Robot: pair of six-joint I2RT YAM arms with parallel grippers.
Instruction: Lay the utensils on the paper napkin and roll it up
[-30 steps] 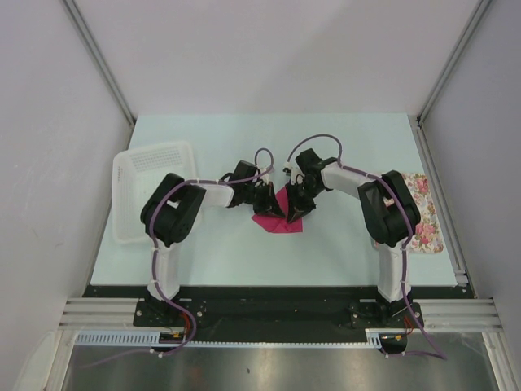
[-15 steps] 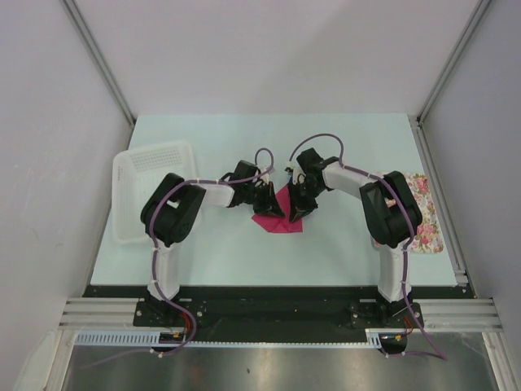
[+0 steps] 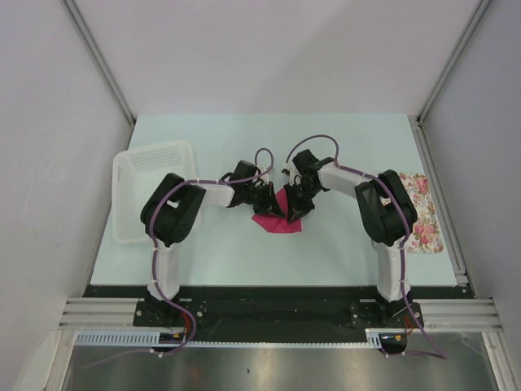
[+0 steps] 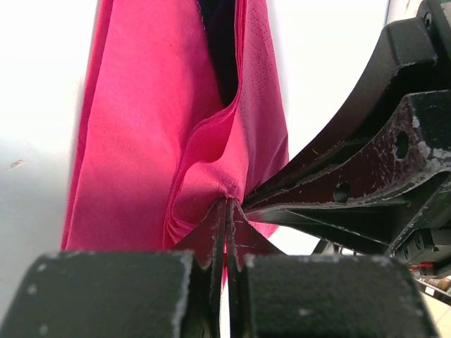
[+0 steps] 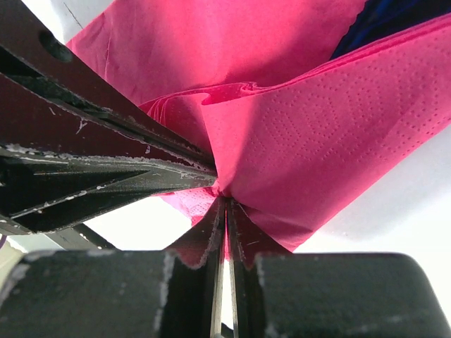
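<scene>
At mid-table, betw. the two arms, lies the thin magenta-pink paper napkin (image 3: 281,220), folded up into a loose pocket. The slim dark blue utensils (image 4: 217,49) show only as a dark strip deep in the fold, count n/k. Left gripper (image 4: 227,215): jaws pressed together, pinching a napkin edge. Right gripper (image 5: 224,204): same, jaws tight on a bunched pink corner, just beside the left's fingers.

Risks, IMO:
- Two pinches on thin paper w/ arms pulling apart → tear.
- Fold tipped too steep → utensils slide out the open end.
- Loose roll springs open on release.

Pale mint table top (image 3: 350,147) looks smooth, so paper may skid. White perforated plastic basket (image 3: 134,175) sits at left edge, floral-patterned rectangular tray (image 3: 427,228) at right. Plain grey wall panels (image 3: 260,49) close the cell.
</scene>
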